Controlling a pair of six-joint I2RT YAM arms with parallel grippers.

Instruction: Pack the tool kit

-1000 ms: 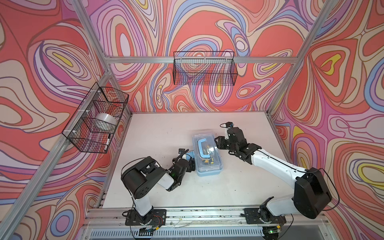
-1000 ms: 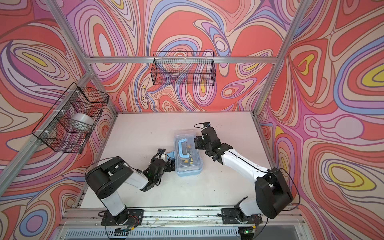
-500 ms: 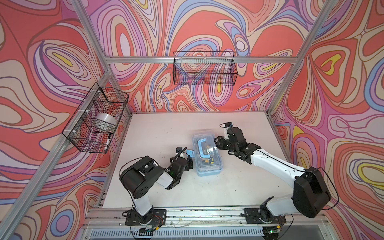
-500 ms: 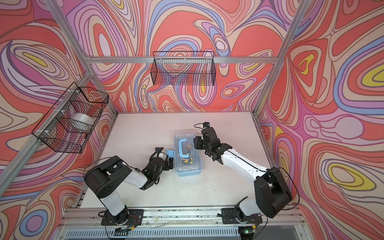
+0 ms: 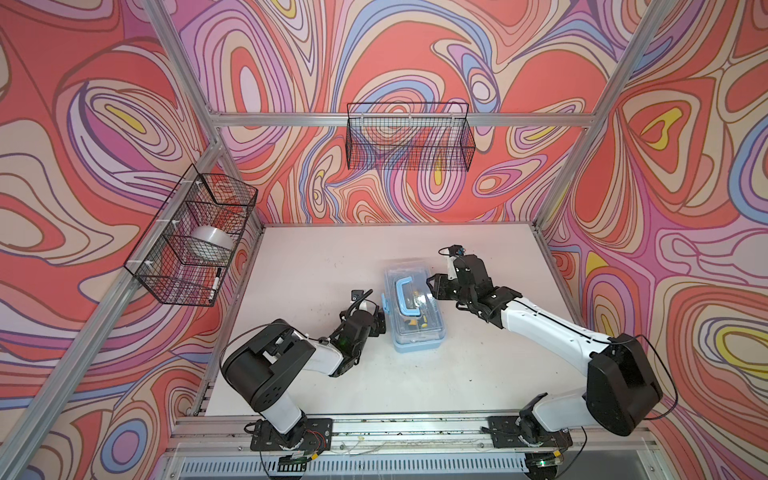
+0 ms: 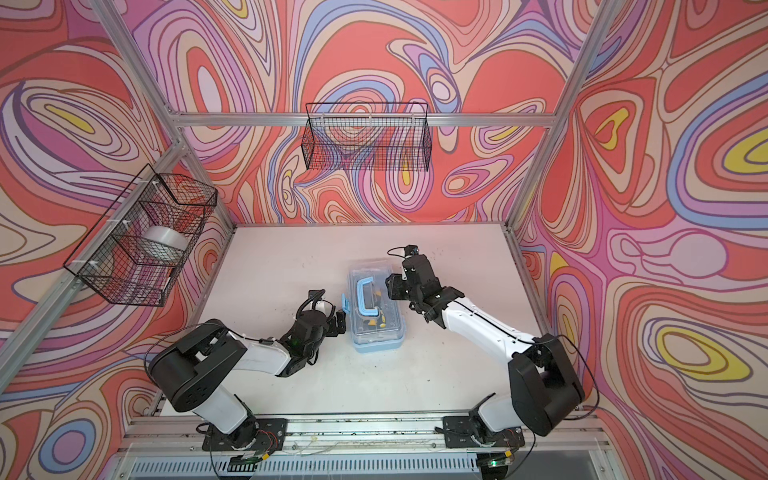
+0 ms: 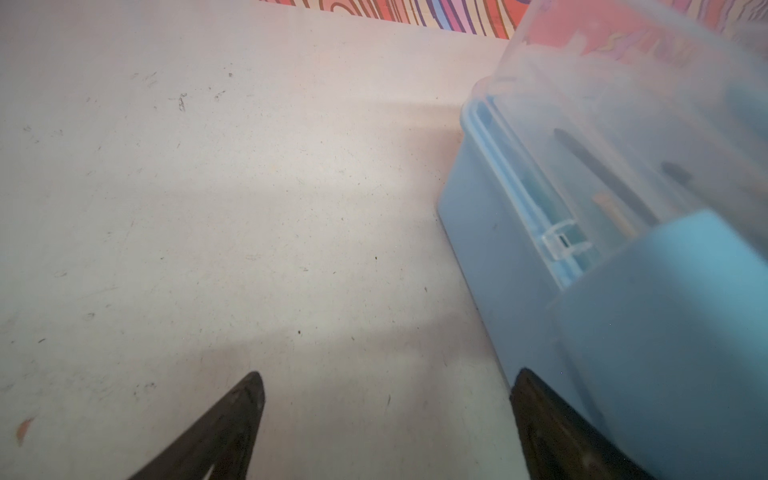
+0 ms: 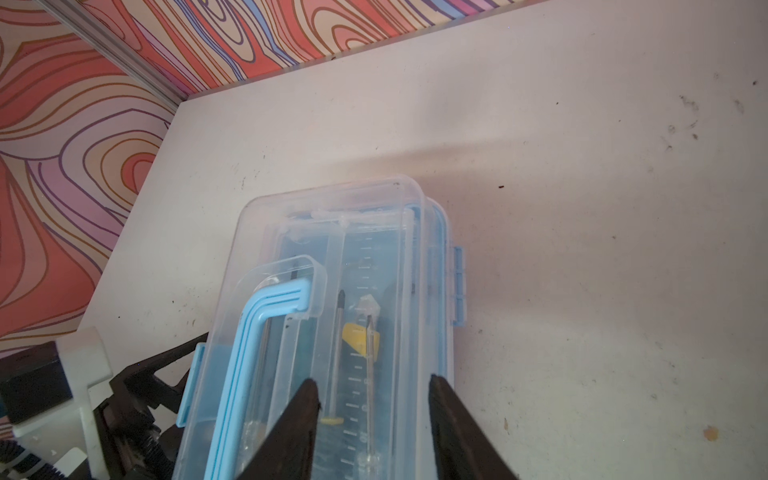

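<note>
Right wrist: lidded tool kit holds screwdrivers; right tool part-open, left tool wide.

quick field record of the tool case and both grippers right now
case: light-blue plastic tool case with clear lid, lid down, on white table
handle: blue, folded flat on lid
contents: thin screwdrivers seen through lid
left gripper: open, beside case's blue side latch
right gripper: open, over lid, holding nothing
</note>
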